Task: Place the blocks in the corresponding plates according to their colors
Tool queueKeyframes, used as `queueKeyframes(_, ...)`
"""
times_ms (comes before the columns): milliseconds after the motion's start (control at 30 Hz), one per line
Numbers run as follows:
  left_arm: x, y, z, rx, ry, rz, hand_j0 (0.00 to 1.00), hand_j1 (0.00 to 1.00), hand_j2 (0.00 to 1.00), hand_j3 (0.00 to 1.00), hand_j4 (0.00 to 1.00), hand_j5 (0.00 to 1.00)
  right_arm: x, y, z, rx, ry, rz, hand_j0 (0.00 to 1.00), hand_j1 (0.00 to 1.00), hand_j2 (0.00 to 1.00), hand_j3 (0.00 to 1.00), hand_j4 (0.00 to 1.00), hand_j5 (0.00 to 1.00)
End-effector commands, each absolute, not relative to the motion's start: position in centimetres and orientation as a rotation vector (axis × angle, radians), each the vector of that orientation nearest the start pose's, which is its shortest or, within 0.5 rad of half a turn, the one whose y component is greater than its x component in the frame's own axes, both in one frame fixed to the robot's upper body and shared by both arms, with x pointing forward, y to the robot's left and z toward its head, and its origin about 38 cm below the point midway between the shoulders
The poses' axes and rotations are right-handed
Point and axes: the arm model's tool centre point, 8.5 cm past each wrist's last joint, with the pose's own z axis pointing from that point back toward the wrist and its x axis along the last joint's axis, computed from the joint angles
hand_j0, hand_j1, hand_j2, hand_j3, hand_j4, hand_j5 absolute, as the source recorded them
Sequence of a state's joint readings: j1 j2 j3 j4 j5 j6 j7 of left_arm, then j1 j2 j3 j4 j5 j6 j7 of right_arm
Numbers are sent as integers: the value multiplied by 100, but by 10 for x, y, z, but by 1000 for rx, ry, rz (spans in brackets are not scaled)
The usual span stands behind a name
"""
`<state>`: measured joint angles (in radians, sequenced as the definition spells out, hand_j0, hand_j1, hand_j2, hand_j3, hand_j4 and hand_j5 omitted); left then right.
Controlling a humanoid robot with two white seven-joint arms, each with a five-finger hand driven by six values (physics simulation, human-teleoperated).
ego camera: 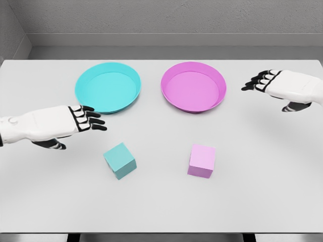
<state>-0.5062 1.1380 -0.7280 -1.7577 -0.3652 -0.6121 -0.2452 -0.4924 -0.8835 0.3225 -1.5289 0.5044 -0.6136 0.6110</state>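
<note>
A cyan block [120, 160] lies on the white table, front left of centre. A pink block [202, 160] sits to its right. Behind them stand a cyan plate [86, 96] on the left and a pink plate [171, 96] on the right, both with nothing in them. My left hand [90, 119] hovers left of the cyan block and just in front of the cyan plate, fingers stretched out and holding nothing. My right hand [258, 81] floats right of the pink plate, fingers relaxed, also holding nothing.
The white table [161, 206] spans the view, with its front edge at the bottom and a grey wall behind it.
</note>
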Motion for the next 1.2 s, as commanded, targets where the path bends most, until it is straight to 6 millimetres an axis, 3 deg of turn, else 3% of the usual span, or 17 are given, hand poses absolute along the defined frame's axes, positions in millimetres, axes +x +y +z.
queueKeyframes(0, 350, 313, 221, -440, 2023, 2932, 100, 100, 100, 100, 100, 100, 418, -358, 247, -631, -1288, 2098, 100, 100, 100, 100, 100, 100)
queueKeyframes(133, 352, 284, 211, -332, 2081, 2866, 100, 100, 100, 100, 100, 100, 421, -362, 259, -667, -1310, 2076, 100, 100, 100, 100, 100, 100)
queueKeyframes(200, 350, 254, 198, -209, 2135, 2806, 100, 100, 100, 100, 100, 100, 420, -359, 260, -672, -1335, 2061, 100, 100, 100, 100, 100, 100)
queueKeyframes(300, 345, 241, 185, -123, 2132, 2807, 100, 100, 100, 100, 100, 100, 404, -296, 233, -531, -1390, 2222, 100, 100, 100, 100, 100, 100)
queueKeyframes(367, 340, 233, 178, -71, 2133, 2806, 100, 100, 100, 100, 100, 100, 395, -275, 234, -499, -1421, 2291, 100, 100, 100, 100, 100, 100)
queueKeyframes(700, 352, 238, 162, -250, 2165, 2982, 100, 100, 100, 100, 100, 100, 381, -234, 213, -380, -1387, 2466, 100, 100, 100, 100, 100, 100)
queueKeyframes(933, 342, 232, 153, -143, 2140, 2971, 100, 100, 100, 100, 100, 100, 372, -225, 200, -317, -1375, 2502, 99, 99, 99, 99, 99, 99)
queueKeyframes(1167, 344, 233, 153, -164, 2140, 2982, 100, 100, 100, 100, 100, 100, 363, -207, 183, -224, -1371, 2544, 97, 97, 97, 97, 97, 97)
